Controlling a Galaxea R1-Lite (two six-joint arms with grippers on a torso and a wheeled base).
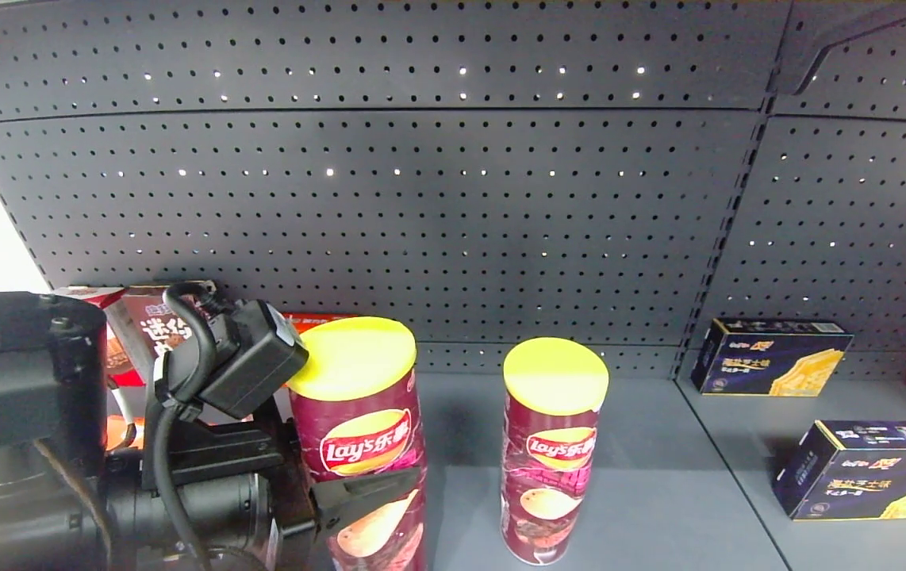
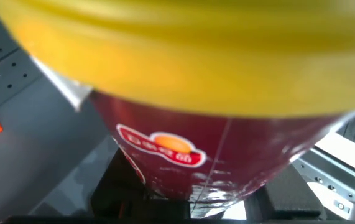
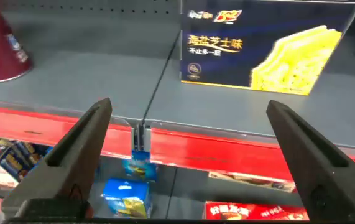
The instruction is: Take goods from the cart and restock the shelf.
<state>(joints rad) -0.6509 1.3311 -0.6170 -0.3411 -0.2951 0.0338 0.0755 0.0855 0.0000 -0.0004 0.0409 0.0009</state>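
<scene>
- Head view: the left gripper's [image 1: 358,496] fingers [image 1: 366,485] grasp a maroon cardboard chip tube with a yellow plastic lid [image 1: 358,412] at the grey metal shelf [image 1: 659,492]. The tube's base is cut off. A matching second tube [image 1: 552,452] stands near it.
- Left wrist view: the held tube's blurred lid [image 2: 183,56] fills the top, the fingers showing below.
- Right wrist view: the right gripper's [image 3: 189,106] fingers are spread and empty, near a dark blue box [image 3: 264,46].

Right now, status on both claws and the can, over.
Left claw shut on chip can, upright at the shelf. Right claw open, empty. Second can stands close beside on its right.
</scene>
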